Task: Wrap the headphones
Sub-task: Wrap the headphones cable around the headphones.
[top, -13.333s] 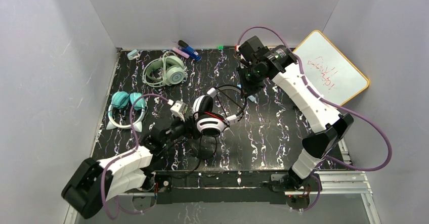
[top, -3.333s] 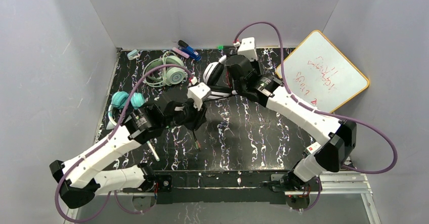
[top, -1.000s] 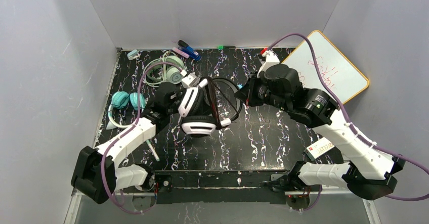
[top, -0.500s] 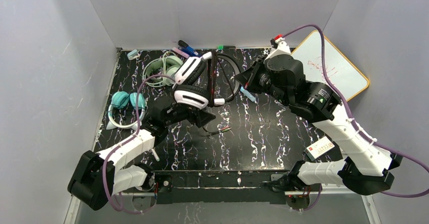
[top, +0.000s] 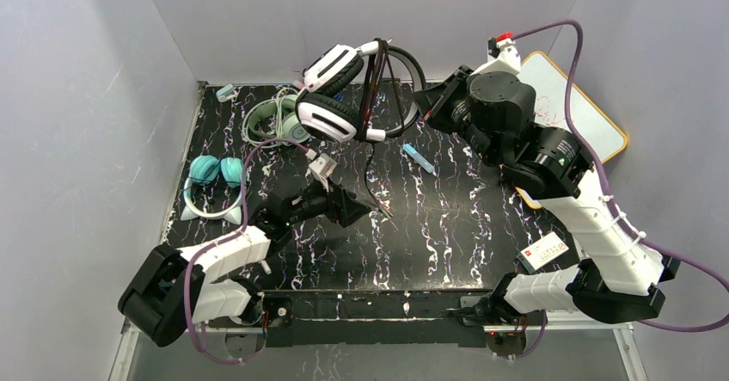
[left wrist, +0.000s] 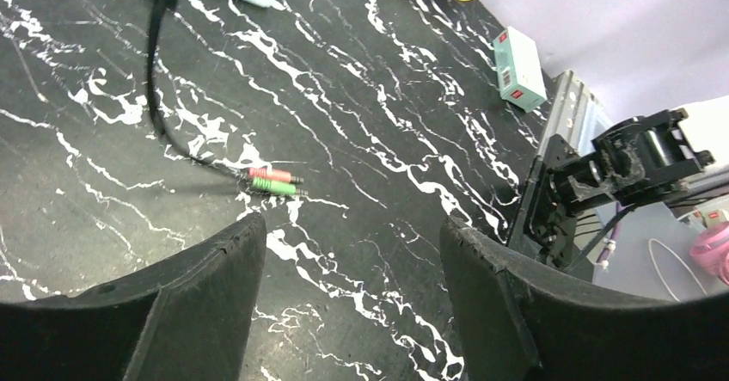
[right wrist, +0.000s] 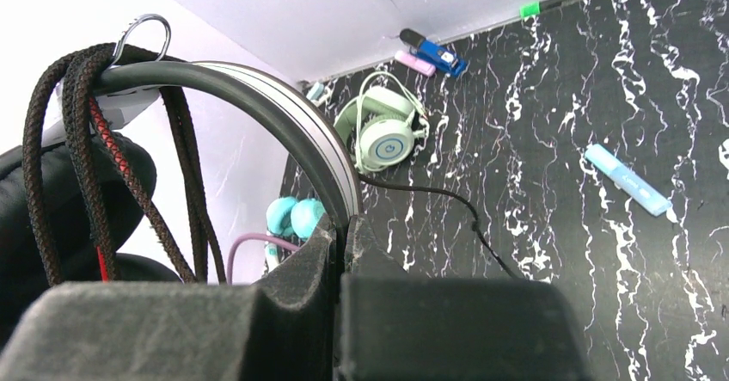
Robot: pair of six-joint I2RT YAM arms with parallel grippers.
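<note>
The tabletop (top: 447,226) is black, with white marble-like veins running across it. Three plain walls of pale grey-lilac close it in: the back wall (top: 258,20), the left wall (top: 77,140) and the right wall (top: 670,97), meeting in straight corner seams. A whiteboard (top: 609,123) with a yellow rim sits at the far right, by the right wall. A metal frame (top: 632,357) borders the near edge. The light is soft and even, with only faint shadows on the dark surface.
</note>
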